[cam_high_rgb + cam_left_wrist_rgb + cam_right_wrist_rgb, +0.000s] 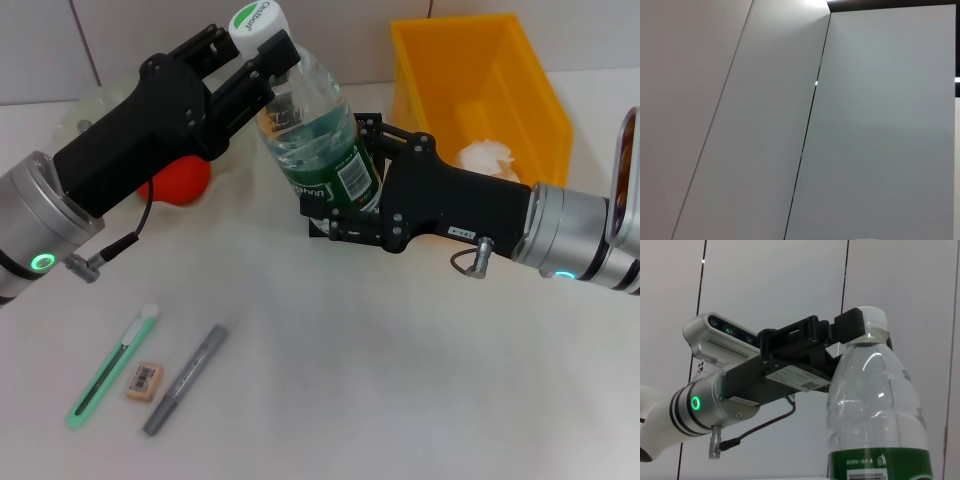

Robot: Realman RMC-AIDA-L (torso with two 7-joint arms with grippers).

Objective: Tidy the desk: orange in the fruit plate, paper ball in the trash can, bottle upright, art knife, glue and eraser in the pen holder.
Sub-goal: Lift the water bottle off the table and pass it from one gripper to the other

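A clear bottle [310,120] with a green label and white cap stands upright above the table, also seen in the right wrist view [875,395]. My left gripper [270,52] is shut on its neck just under the cap, as the right wrist view confirms [860,330]. My right gripper [345,185] is shut on the labelled body from the right. The orange [182,180] lies behind the left arm beside the translucent fruit plate [95,110]. The paper ball [487,157] sits in the yellow trash can [545,95]. The green art knife [110,368], eraser [145,381] and grey glue [186,379] lie front left.
A black corner [318,228] shows under the right gripper; I cannot tell whether it is the pen holder. The left wrist view shows only wall panels [865,125]. The white table [400,380] stretches across the front right.
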